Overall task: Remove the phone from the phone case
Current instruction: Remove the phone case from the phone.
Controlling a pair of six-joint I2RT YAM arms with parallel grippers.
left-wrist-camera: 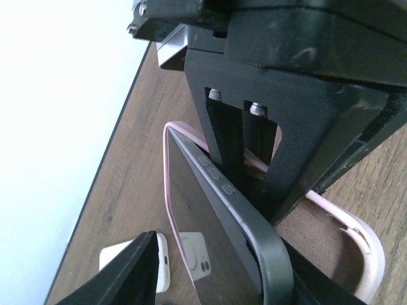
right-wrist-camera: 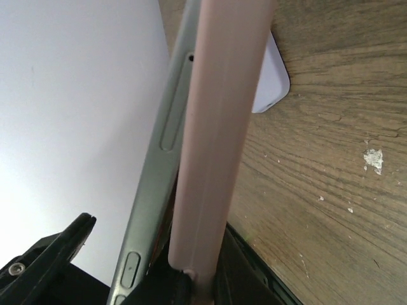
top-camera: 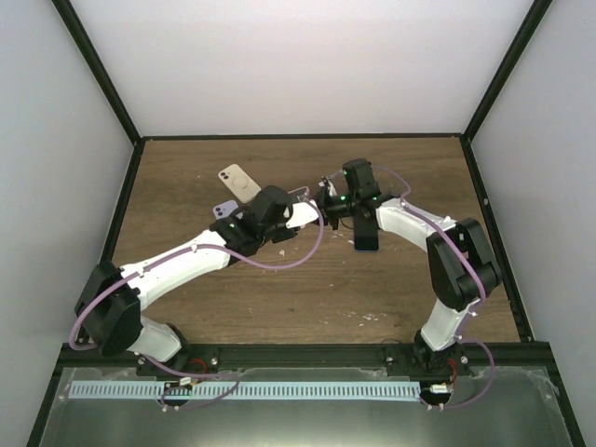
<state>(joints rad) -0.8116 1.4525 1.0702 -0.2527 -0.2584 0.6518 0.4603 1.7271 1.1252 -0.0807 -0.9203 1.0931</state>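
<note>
Held on edge above the table (top-camera: 410, 168), long axis running crosswise to right jaws (right-wrist-camera: 194, 279), pressed together on the pink case (right-wrist-camera: 216, 127) rim, toward left jaws (left-wrist-camera: 216, 273) straddling the half-freed phone (left-wrist-camera: 197, 216), contact impossible to tell.
</note>
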